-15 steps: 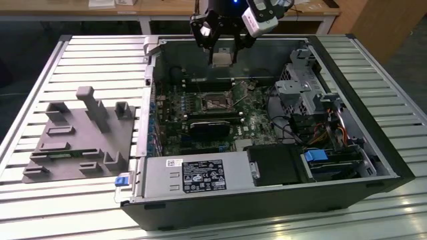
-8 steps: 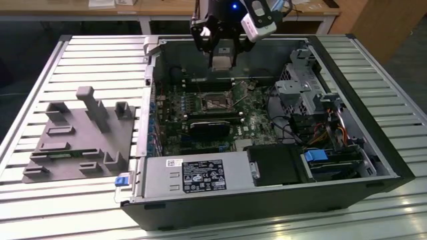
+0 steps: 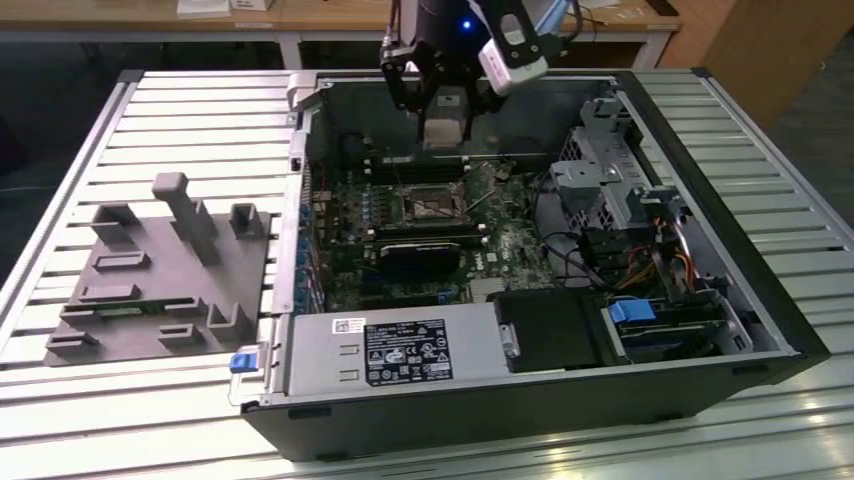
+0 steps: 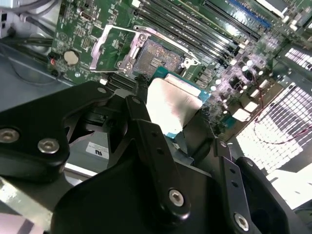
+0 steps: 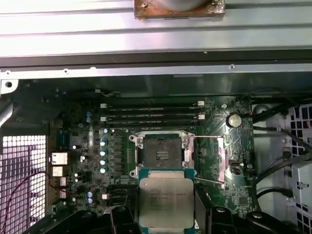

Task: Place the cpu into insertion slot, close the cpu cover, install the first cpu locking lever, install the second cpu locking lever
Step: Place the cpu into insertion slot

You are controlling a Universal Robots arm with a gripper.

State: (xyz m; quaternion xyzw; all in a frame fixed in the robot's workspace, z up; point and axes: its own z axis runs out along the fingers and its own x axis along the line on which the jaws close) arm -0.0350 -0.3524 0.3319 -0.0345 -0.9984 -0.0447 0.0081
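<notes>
My gripper (image 5: 165, 217) is shut on the cpu (image 5: 165, 201), a flat silver-grey square chip on a green board, with black fingers (image 5: 122, 217) on two opposite sides. The chip hangs above the motherboard, just short of the insertion slot (image 5: 161, 156), whose dark pin field lies bare. The cpu cover (image 5: 210, 157) is swung open beside the slot. In the second wrist view the cpu (image 4: 170, 105) floats near the slot (image 4: 158, 56), with the cover (image 4: 114, 46) tipped up and a thin wire lever (image 4: 168, 43) raised along the rim. In the exterior view the gripper (image 3: 445, 135) hovers over the slot (image 3: 430, 205).
The open computer case (image 3: 787, 300) lies on a slatted metal table. Long black memory slots (image 5: 151, 117) run beside the socket. A power supply (image 3: 400, 350), drive cage (image 3: 601, 180) and cables (image 3: 667, 260) crowd the case. A grey fixture plate (image 3: 160, 270) lies at the exterior view's left.
</notes>
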